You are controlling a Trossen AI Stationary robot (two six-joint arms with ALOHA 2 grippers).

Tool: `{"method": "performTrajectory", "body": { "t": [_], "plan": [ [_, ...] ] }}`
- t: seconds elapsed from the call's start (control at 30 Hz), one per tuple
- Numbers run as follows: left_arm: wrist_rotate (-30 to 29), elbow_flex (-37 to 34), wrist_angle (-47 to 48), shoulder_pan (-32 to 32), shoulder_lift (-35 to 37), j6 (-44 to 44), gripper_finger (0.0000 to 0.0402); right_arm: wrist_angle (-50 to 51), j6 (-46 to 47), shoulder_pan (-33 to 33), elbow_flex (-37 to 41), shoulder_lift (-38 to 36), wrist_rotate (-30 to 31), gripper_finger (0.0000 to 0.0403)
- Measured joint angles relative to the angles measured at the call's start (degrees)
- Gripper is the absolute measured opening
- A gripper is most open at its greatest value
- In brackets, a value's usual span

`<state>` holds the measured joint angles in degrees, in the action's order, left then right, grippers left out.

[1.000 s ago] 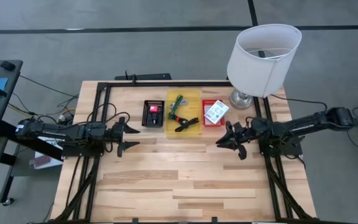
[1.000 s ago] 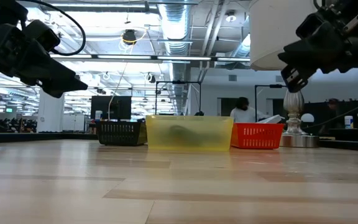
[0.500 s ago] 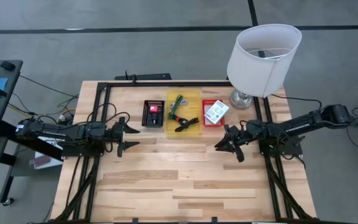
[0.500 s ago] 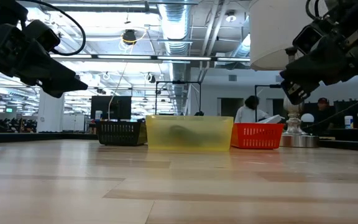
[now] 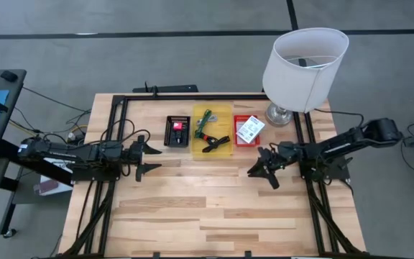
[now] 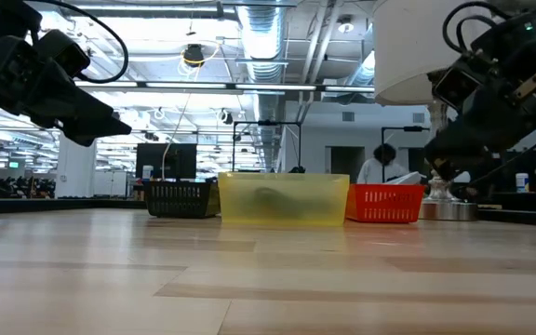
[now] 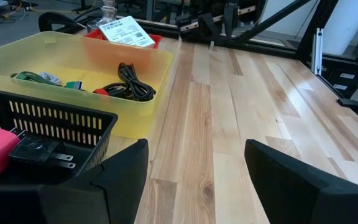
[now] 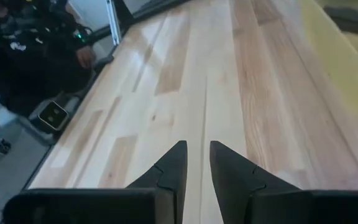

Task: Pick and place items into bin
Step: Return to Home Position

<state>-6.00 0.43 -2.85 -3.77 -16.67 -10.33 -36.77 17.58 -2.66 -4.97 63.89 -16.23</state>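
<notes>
The green cable point(image 7: 36, 77) and black cable point(image 7: 129, 88) are lying in the yellow bin point(image 5: 223, 152), which is sitting near the table's point(image 5: 192, 216) far edge between a black basket point(image 5: 169, 141) and a red basket point(image 5: 238, 142). The left claw point(image 5: 157, 158) is hovering wide open and empty near the left edge. The right claw point(image 5: 253, 168) is hanging almost closed and empty toward the right edge.

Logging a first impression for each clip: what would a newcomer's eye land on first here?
The big white-shaded lamp at the far right corner of the table dominates. Next comes a row of containers along the far edge: a black basket, the yellow bin holding green and black cables, and a red basket with a white labelled packet. The left gripper and right gripper hover over bare wood either side, holding nothing.
</notes>
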Motion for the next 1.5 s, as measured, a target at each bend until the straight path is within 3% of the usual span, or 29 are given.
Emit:
{"method": "performTrajectory", "body": {
  "t": [0.97,1.5],
  "plan": [
    [0.0,0.0,0.0,0.0,0.0,0.0,0.0258,-0.8,0.0,0.0,-0.1,17.8,-0.1,0.0066],
    [0.0,0.0,0.0,0.0,0.0,0.0,0.0258,-5.6,0.0,0.0,-0.5,19.5,0.0,0.0066]
  ]
}}
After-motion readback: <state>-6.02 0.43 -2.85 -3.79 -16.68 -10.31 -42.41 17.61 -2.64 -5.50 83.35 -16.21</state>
